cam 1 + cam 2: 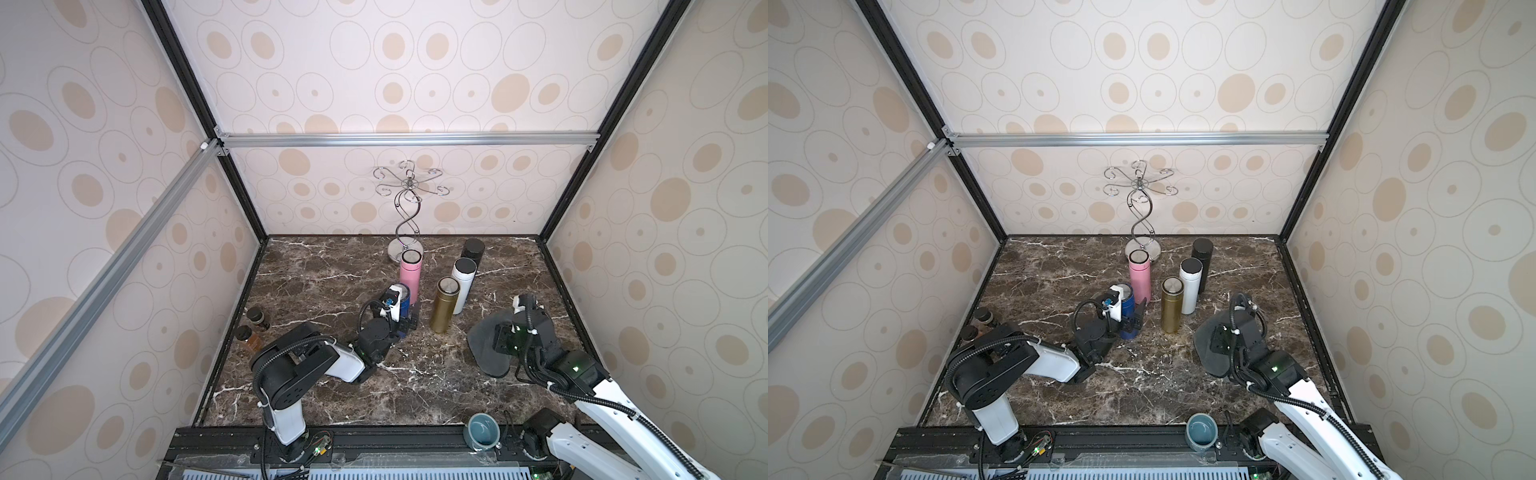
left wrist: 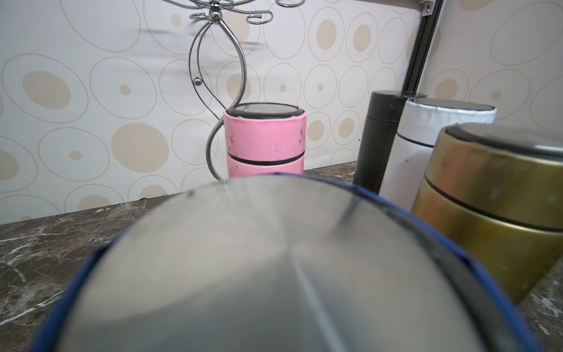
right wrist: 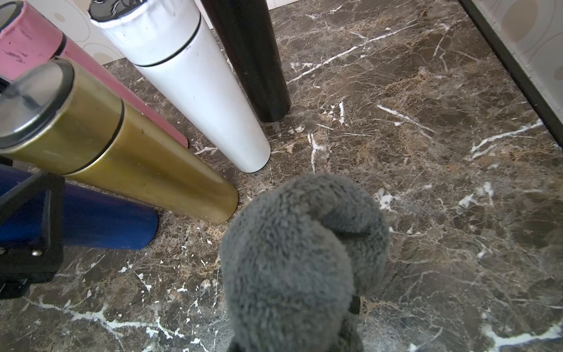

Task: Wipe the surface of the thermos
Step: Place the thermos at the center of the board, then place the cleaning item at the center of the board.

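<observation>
Both top views: blue thermos (image 1: 411,300) upright near table (image 1: 332,270) centre; left gripper (image 1: 1128,316) spread wide astride it, gripping nothing. Right gripper (image 1: 503,340) clamps grey cloth (image 1: 484,349), toward right edge. I think: clamp thermos first, then rub w/ cloth.
Left wrist: lid (image 2: 274,259) blurred, fingers unseen.
Right wrist: cloth hides fingers.

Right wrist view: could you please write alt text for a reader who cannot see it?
A fluffy grey cloth looms in the foreground over a dark brown marble tabletop. Beyond it five tall cylindrical thermoses stand close together: a blue thermos, a gold thermos, a pink thermos, a white thermos and a black thermos.
</observation>
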Tool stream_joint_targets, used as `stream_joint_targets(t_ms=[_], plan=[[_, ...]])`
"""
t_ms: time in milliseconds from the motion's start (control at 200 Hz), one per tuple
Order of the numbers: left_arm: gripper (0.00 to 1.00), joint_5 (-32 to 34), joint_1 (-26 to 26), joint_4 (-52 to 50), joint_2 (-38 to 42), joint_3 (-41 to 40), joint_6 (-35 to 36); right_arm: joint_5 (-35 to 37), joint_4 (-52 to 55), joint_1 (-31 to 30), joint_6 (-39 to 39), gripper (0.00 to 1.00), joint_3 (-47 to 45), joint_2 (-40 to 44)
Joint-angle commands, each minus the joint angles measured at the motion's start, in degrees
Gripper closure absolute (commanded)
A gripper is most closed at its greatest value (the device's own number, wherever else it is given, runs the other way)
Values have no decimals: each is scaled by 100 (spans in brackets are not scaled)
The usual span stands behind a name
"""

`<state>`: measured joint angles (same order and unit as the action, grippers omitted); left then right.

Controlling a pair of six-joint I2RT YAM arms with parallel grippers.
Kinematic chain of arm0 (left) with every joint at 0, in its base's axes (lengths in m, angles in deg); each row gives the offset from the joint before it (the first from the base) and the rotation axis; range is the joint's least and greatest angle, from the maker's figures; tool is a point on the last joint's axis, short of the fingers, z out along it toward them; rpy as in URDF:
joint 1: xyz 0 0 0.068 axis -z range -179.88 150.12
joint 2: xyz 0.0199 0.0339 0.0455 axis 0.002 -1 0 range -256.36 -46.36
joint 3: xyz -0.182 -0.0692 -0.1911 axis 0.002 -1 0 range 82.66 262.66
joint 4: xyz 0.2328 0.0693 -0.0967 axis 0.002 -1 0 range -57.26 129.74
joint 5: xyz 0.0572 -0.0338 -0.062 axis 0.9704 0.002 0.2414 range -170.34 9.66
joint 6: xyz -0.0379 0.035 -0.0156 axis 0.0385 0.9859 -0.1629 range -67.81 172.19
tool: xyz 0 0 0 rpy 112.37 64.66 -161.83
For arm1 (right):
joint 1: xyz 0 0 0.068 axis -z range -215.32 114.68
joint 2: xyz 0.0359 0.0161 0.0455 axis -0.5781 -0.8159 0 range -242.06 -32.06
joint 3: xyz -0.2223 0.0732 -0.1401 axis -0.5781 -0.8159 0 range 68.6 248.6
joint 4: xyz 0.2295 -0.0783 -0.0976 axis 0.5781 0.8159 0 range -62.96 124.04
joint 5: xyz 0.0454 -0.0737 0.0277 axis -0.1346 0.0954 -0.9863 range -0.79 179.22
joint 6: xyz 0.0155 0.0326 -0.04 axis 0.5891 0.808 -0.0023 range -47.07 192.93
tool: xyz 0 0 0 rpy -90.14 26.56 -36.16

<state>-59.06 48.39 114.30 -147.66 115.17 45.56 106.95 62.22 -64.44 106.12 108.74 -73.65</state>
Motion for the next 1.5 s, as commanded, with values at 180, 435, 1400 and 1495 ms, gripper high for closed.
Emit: stream_joint_targets(t_ms=[180,435,1400,1495], plan=[[0,-16,31,426,351,-228,96,62,-248,65,108,100,-118,-55],[0,-125,46,540,630,-632,52,-239,-472,405,31,100,-122,-258],[0,215,147,-632,3385,-1429,318,-511,-1094,491,-169,1,-337,-566],[0,585,147,-915,3846,-1458,350,-466,-766,495,-284,1,28,-535]])
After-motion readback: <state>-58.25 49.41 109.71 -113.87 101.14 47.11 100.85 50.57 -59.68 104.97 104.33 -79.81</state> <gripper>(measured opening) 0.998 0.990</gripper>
